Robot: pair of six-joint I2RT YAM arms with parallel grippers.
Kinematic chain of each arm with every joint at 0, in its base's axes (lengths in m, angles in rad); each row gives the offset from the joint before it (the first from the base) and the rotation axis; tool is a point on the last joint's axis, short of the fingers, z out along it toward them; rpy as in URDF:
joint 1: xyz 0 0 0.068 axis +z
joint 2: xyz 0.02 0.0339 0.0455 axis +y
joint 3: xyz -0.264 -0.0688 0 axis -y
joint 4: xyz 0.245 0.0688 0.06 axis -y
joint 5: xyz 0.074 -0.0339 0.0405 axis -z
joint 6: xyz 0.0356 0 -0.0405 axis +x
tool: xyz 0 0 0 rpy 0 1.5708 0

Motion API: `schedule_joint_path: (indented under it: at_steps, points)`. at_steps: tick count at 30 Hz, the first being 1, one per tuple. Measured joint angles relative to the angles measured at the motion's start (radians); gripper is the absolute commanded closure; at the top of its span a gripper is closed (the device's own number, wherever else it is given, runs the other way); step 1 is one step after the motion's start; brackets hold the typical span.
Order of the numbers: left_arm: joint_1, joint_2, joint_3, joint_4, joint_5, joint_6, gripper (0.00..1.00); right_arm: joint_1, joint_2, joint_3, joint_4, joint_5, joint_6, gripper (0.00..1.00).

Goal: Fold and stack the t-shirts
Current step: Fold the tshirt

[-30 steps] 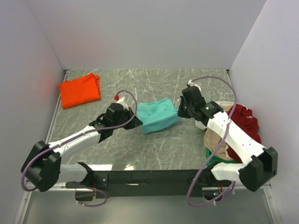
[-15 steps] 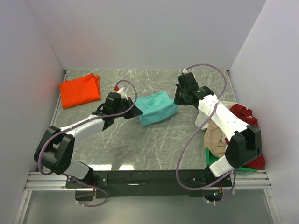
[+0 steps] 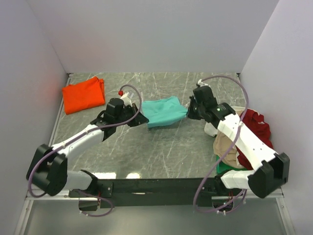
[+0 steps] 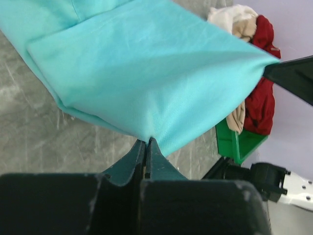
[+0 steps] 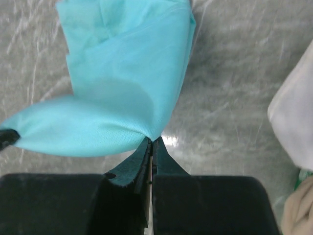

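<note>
Near the middle of the grey table [image 3: 161,152], stretched taut between both arms: teal t-shirt [image 3: 164,111], loosely folded. Pinched shut on its left edge, left tool [image 3: 138,119]; clamped shut on its right corner, right tool [image 3: 190,108]. Seen from above, fingertips largely lost in cloth. Far left, lying flat: folded orange t-shirt [image 3: 84,94]. At the right edge, heaped dark red t-shirt [image 3: 255,123], beige t-shirt [image 3: 226,147] and white t-shirt [image 3: 211,128], partly hidden behind the right arm. Underneath, green container [image 4: 239,142], mostly covered.

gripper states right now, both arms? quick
Left gripper: shut, pinching one end of the teal t-shirt.
Right gripper: shut, pinching the opposite end of the same shirt.
</note>
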Motion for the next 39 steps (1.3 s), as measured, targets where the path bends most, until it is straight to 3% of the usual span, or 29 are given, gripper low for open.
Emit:
schedule_joint_path:
  at_steps: [8,16,28,39]
  points:
    - [-0.087,-0.151,-0.046,-0.112,-0.049,0.01,0.99,0.13,-0.193,-0.153,-0.075,0.034,0.075,1.0]
    - [-0.126,-0.244,-0.108,-0.159,-0.094,-0.002,1.0,0.162,-0.292,-0.18,-0.113,0.06,0.124,1.0]
    - [-0.113,-0.14,-0.071,-0.107,-0.086,-0.011,1.0,0.078,-0.156,-0.078,-0.093,0.063,0.083,1.0]
    - [0.006,0.031,0.013,-0.006,0.01,-0.005,1.0,-0.009,0.043,0.059,-0.042,0.015,0.022,1.0]
